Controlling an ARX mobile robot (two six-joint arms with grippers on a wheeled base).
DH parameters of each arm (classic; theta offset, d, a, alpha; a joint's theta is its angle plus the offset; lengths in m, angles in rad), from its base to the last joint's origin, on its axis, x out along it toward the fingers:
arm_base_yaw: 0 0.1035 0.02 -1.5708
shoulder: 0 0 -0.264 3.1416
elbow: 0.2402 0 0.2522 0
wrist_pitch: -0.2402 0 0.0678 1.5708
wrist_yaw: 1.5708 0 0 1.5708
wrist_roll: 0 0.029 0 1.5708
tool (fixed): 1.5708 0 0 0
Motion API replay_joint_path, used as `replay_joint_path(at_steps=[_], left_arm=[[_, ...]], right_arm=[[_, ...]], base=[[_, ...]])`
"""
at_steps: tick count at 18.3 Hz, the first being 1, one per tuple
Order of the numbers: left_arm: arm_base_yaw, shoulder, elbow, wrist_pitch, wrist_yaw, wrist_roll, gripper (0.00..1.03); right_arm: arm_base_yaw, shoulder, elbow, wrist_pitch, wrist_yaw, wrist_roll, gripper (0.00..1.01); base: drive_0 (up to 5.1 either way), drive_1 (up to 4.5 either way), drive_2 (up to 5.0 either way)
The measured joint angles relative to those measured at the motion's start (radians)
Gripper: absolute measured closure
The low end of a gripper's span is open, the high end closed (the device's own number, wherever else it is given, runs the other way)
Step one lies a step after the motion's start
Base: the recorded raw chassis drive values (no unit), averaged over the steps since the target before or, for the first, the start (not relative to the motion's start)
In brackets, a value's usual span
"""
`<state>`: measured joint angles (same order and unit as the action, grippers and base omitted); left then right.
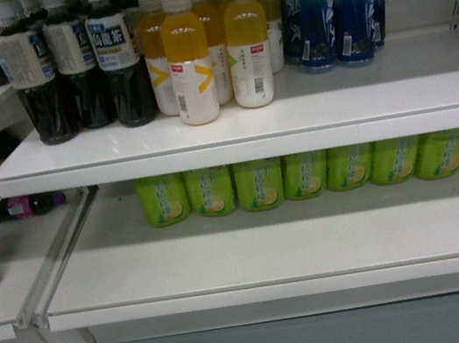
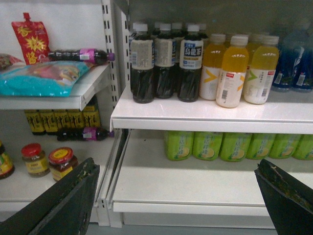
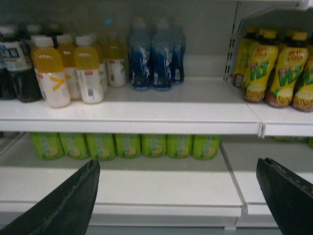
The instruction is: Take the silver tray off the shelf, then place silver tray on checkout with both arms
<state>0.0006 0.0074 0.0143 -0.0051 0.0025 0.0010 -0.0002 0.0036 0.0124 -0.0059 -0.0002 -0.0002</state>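
White shelf (image 1: 239, 125) boards fill every view, stocked with bottles (image 1: 189, 59) above and green cans (image 1: 258, 184) below. Left fingers (image 2: 73, 196) and right fingers (image 3: 73, 196) stand wide apart, holding nothing, short of the shelf's lower board. No tray shows on the shelf or near the fingers; where it lies I cannot tell. Reaching blindly risks toppling bottles.

L end effector (image 2: 178, 196) & R end effector (image 3: 178, 196): jaws wide apart, apparently level.
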Motion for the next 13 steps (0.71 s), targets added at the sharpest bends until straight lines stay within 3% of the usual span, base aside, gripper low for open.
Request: replay_joint_path(at_steps=[13], left_arm=[[0.0, 0.0, 0.0, 0.002, -0.002, 0.0, 0.05]], right_arm=[[0.0, 0.0, 0.0, 0.001, 0.001, 0.004, 0.03]], base=[[0.0, 0.0, 0.0]])
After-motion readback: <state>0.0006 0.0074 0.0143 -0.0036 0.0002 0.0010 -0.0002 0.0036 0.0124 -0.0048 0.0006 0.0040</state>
